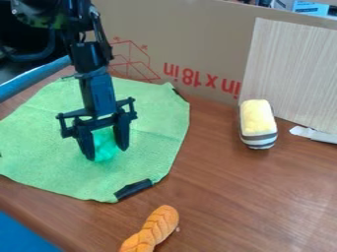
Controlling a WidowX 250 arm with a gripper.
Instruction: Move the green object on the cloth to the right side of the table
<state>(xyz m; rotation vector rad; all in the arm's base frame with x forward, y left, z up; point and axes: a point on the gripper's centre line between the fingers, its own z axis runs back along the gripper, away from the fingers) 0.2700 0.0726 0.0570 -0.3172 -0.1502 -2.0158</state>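
The gripper (107, 154) hangs over the green cloth (148, 133), pointing down, with its fingers spread to either side of the green object (104, 143). This bright green object lies on the cloth, between the fingers and partly hidden by them and by the gripper's body. Whether the fingers touch it, I cannot tell. The cloth is spread over the left part of the brown table (227, 189).
A yellow block-like item with a striped base (258, 123) stands at the right rear. An orange braided item (152, 229) lies near the front edge. A cardboard wall (197, 39) and a light wood-grain panel (293, 74) line the back, beside a white scrap (313, 134).
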